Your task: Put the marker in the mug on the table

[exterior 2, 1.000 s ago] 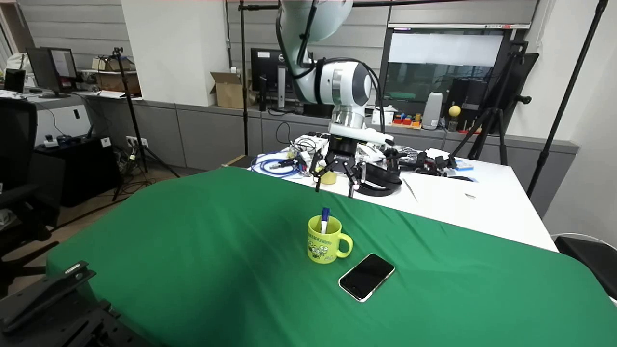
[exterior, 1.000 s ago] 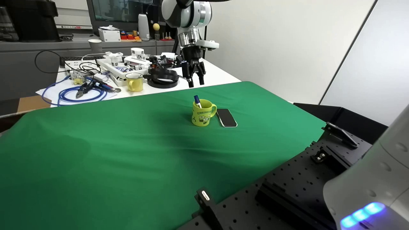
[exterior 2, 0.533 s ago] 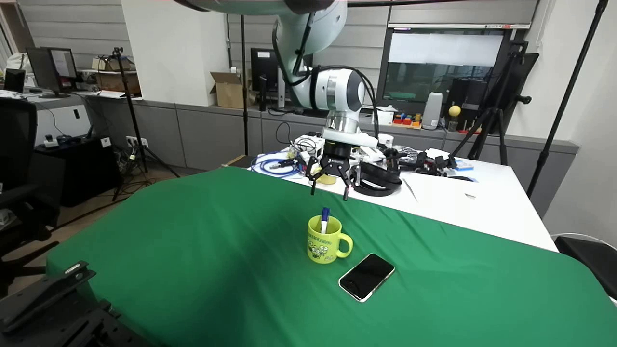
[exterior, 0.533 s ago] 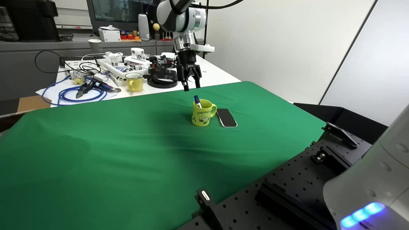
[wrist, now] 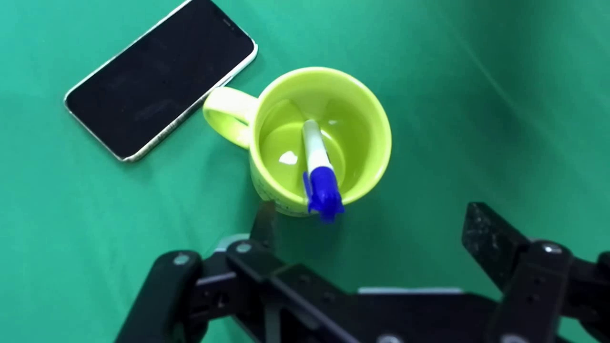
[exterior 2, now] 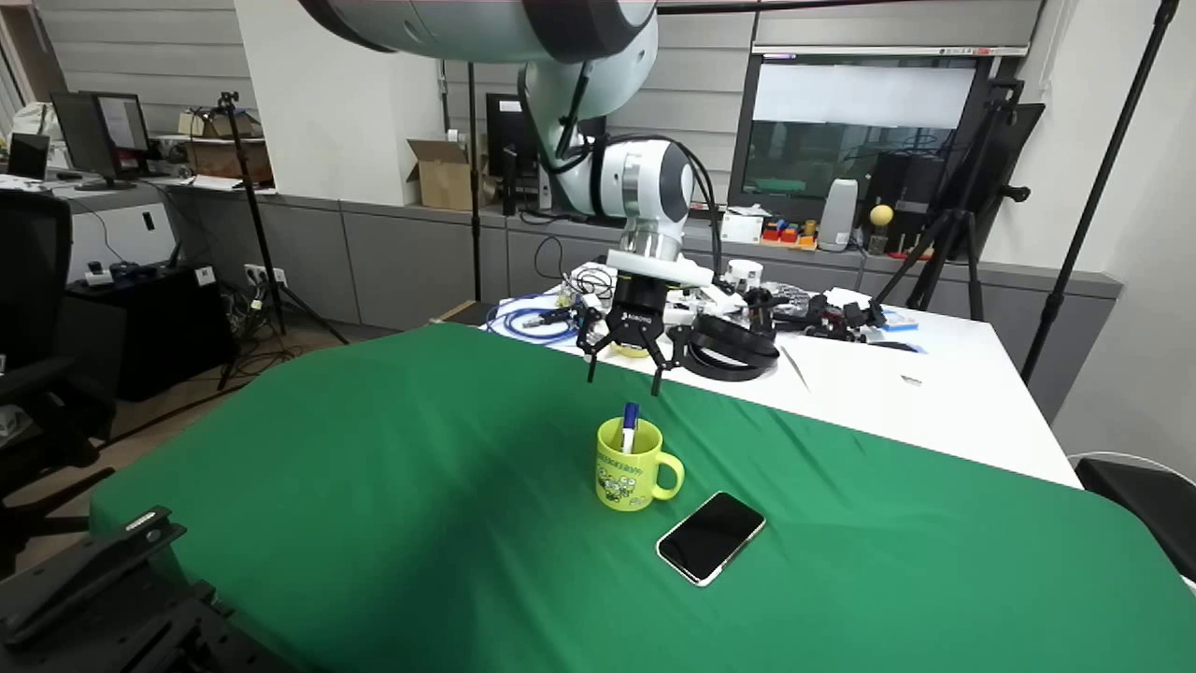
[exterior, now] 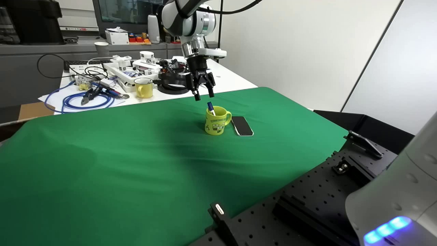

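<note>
Marker [exterior 2: 630, 430] tilted inside mug [exterior 2: 619, 477] | end effector [exterior 2: 623, 384] — wide | 1 phone [exterior 2: 711, 539] nearby

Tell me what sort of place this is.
Probably a robotics lab or technical office: a jointed white robot arm, a coiled blue cable on a cluttered white table, and a flat black computer monitor suggest it.

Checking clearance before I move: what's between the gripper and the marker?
Nothing: both exterior views show a bare gap between the open gripper and the marker, with the green-covered table behind.
</note>
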